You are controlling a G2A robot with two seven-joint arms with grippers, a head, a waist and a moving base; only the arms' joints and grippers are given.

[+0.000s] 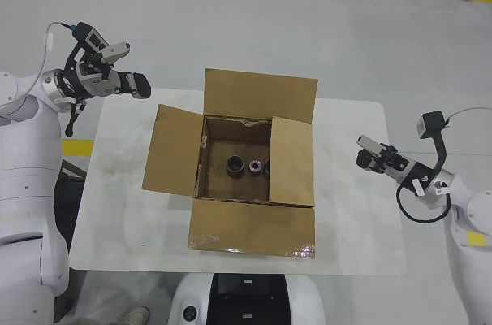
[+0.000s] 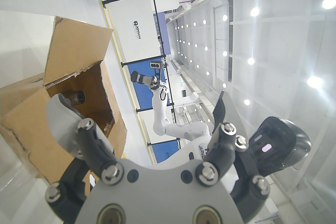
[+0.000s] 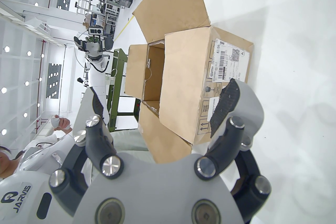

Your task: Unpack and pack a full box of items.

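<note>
An open cardboard box (image 1: pixel 173 150) stands in the middle of the white table (image 1: pixel 351 227), the left and near flaps folded outward, the right one leaning inward. Inside lie dark cylindrical items (image 1: pixel 235 167), a third half hidden under the right flap (image 1: pixel 267 168). One item (image 2: pixel 76 96) also shows in the left wrist view, deep in the box (image 2: pixel 76 51). My left gripper (image 1: pixel 140 84) hangs open above the table's far left corner, away from the box. My right gripper (image 1: pixel 364 152) is open to the right of the box (image 3: pixel 183 78), above the table. Both hold nothing.
Bare table surface lies around the box on every side, widest at the right. The far flap (image 1: pixel 261 93) stands up taller than the others. Yellow floor markings (image 1: pixel 77 147) lie beyond the table's left edge.
</note>
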